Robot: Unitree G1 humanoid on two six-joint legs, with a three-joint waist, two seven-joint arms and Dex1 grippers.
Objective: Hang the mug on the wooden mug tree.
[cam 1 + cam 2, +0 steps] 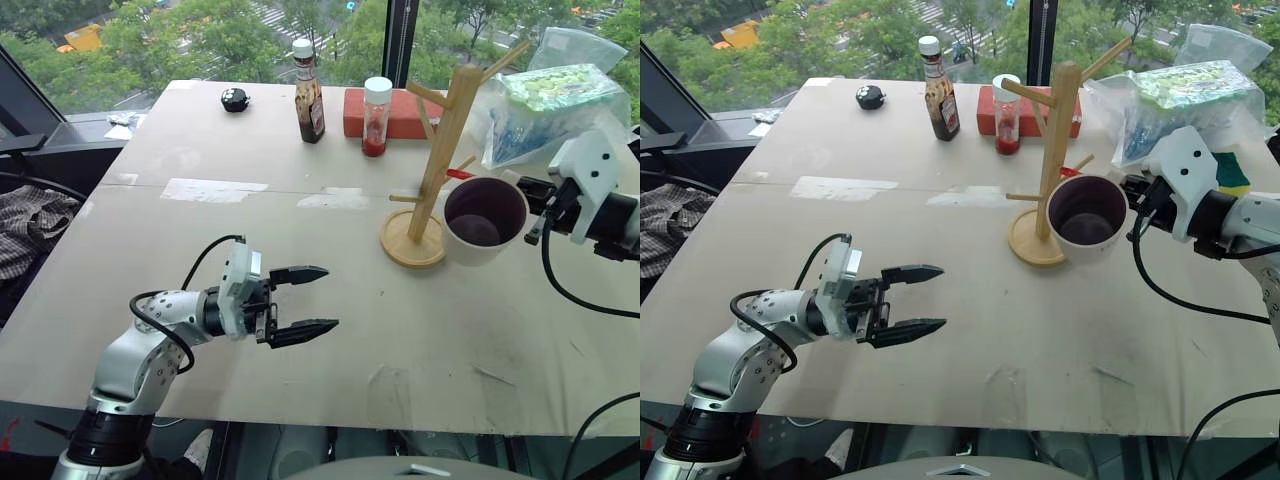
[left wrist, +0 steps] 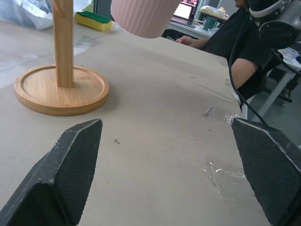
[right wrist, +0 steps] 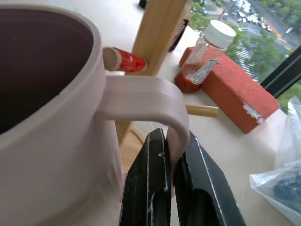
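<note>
Gripping the mug (image 1: 485, 220) by its handle, our right gripper (image 1: 538, 196) is holding it in the air just beside the wooden mug tree (image 1: 440, 150), its dark inside facing the head camera. Our left gripper (image 1: 306, 300) is hovering over the table (image 1: 300, 180) with its fingers spread apart and nothing between them. Farther back we are seeing a sauce bottle (image 1: 308, 92), a small jar (image 1: 376, 116), a red block (image 1: 398, 112) and a plastic bag (image 1: 545, 100).

From the left wrist we are looking across the table at the tree's round base, with the mug's ribbed bottom hanging above and beside it, and a person (image 2: 235, 52) sitting beyond.

From the right wrist we are seeing the black fingers (image 3: 146, 188) pinching the handle, and the red-tipped peg (image 3: 124, 60) lying just past the rim.
</note>
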